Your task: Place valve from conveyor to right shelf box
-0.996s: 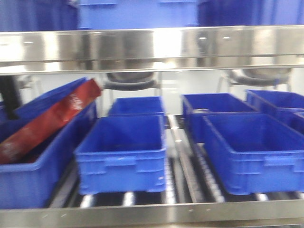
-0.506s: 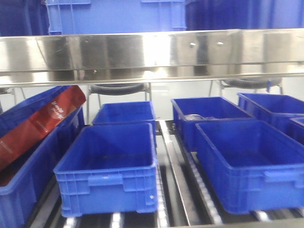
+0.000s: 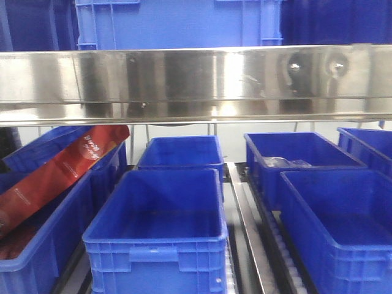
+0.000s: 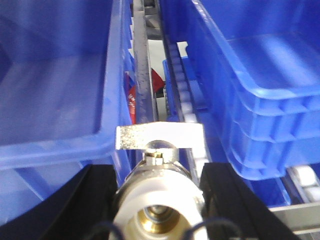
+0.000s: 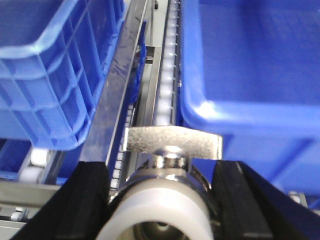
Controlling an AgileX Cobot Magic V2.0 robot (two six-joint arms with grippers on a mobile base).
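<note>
A silvery valve [image 4: 156, 197] with a white cap and a flat wing handle [image 4: 160, 137] sits between the black fingers [image 4: 92, 202] of my left gripper [image 4: 159, 180], which is shut on it above the roller rail between two blue boxes. My right gripper [image 5: 162, 182] is shut on a second valve [image 5: 165, 205] of the same kind, beside the rim of a blue box [image 5: 250, 75] on its right. In the front view, blue shelf boxes [image 3: 343, 226] stand at the right; neither gripper shows there. The conveyor is out of view.
A steel shelf rail [image 3: 196, 82] crosses the front view, with more blue boxes [image 3: 177, 21] above it. A middle blue box [image 3: 159, 236] stands in front. The left box [image 3: 37, 245] holds a red packet [image 3: 55, 174]. Roller tracks [image 3: 245, 226] run between the boxes.
The front view has shifted: the steel rail sits lower in frame and the shelf boxes look larger and nearer. The red packet in the left box now appears further down.
</note>
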